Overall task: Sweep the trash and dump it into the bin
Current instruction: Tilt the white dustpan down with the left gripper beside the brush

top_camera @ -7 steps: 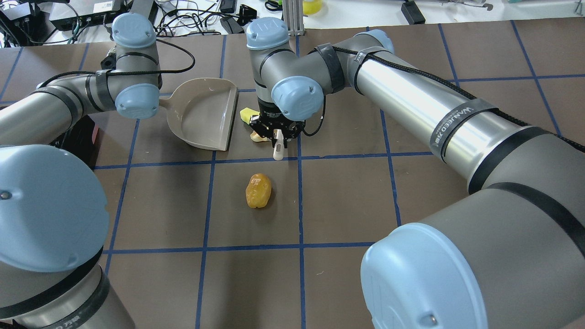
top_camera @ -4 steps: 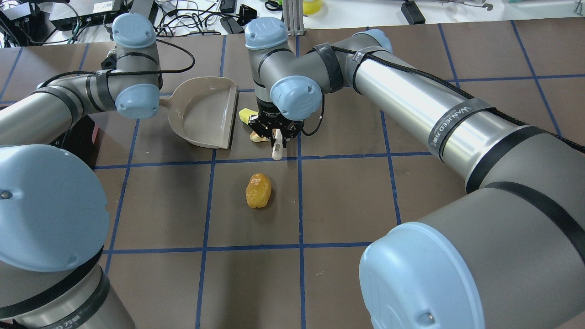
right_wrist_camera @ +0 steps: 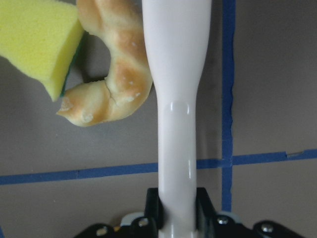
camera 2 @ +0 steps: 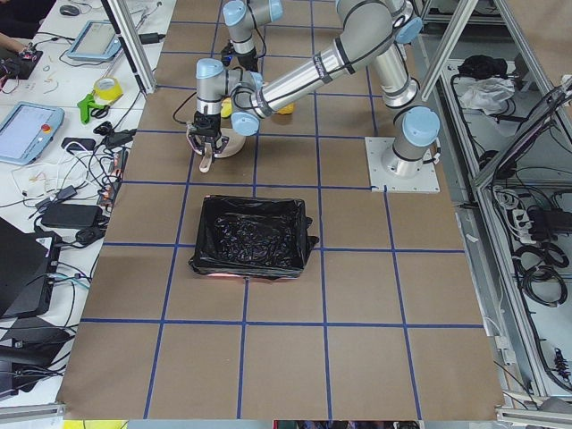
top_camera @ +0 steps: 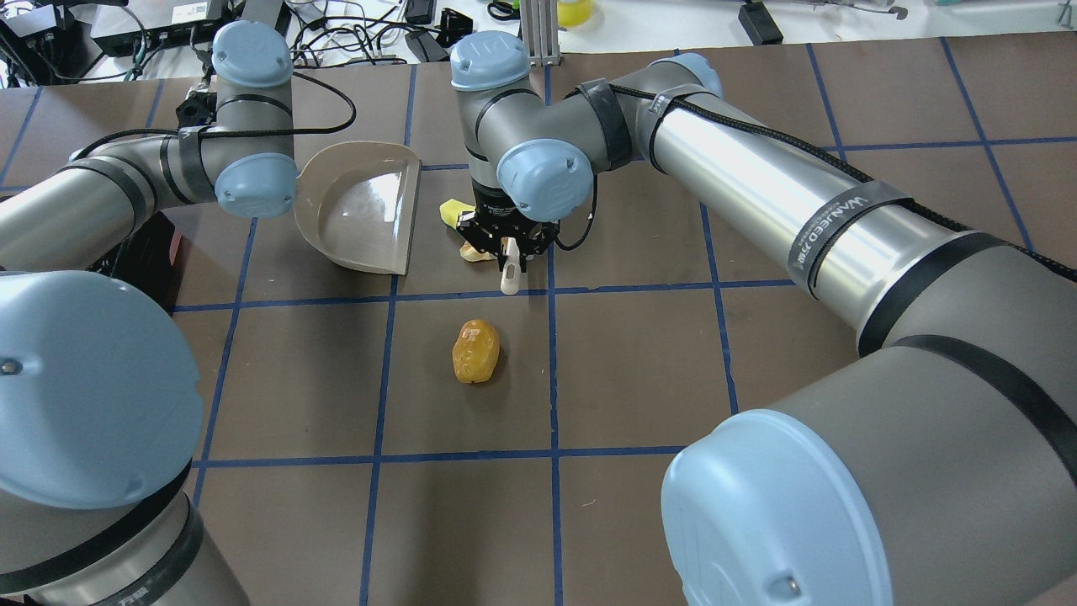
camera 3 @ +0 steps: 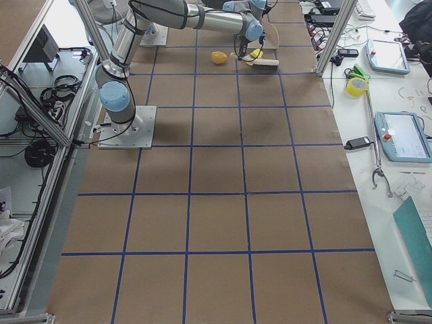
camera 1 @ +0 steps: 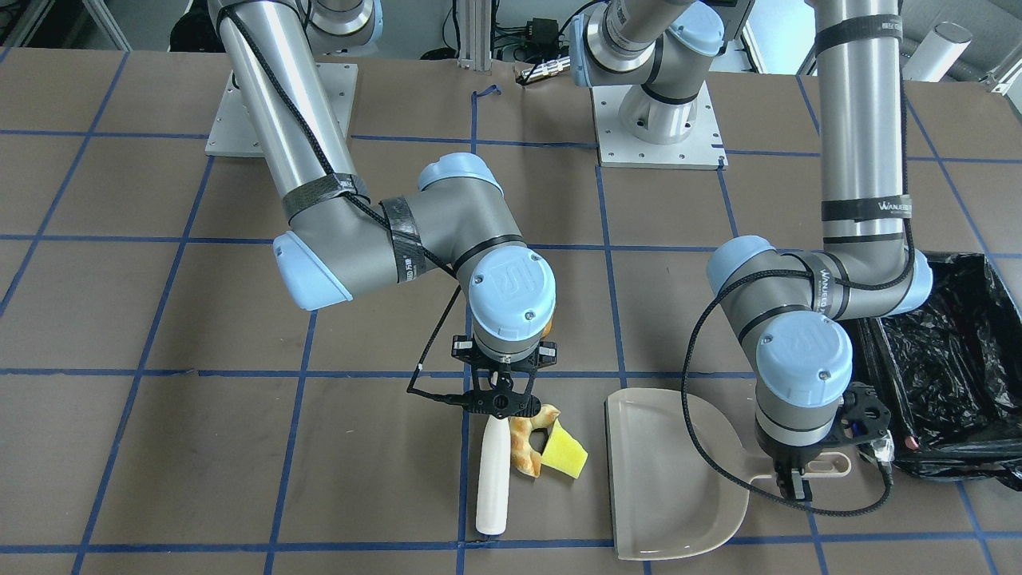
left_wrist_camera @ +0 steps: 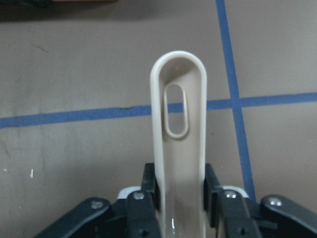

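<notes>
My right gripper is shut on the white brush handle, which lies low over the table. Right beside the brush lie two pieces of trash, a tan bread half-ring and a yellow spongy wedge. The amber oval lies apart, nearer the robot. My left gripper is shut on the handle of the beige dustpan, whose open edge faces the trash across a gap. The black-lined bin stands past my left wrist.
Brown table paper with a blue tape grid covers the table. Cables and electronics crowd the far edge, with an aluminium post among them. The two arm bases stand on plates at the robot side.
The dustpan has shifted a little to the left, away from the wedge, and tipped so its floor catches the light. The right gripper and brush have hardly moved.
</notes>
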You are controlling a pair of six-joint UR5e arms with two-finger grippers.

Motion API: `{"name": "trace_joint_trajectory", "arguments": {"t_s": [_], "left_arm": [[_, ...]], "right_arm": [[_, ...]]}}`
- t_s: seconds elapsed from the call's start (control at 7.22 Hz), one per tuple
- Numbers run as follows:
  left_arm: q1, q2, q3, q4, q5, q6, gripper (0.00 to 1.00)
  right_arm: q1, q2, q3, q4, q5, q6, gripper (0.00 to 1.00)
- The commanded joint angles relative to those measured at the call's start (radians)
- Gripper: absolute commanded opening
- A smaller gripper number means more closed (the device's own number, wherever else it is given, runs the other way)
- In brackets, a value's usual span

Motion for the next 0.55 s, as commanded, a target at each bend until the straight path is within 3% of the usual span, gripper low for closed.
{"name": "trace_joint_trajectory", "arguments": {"t_s": [0.0,0.42], "left_arm": [[-0.025,-0.004,0.000,-0.001,0.079,-0.005,0.00],[-0.030,-0.009,0.000,-0.001,0.084,-0.007,0.00]], "right_arm": [[0.000,0.000,0.000,-0.002,0.000,0.000,0.00],[0.003,0.000,0.000,-0.005,0.000,0.020,0.00]]}}
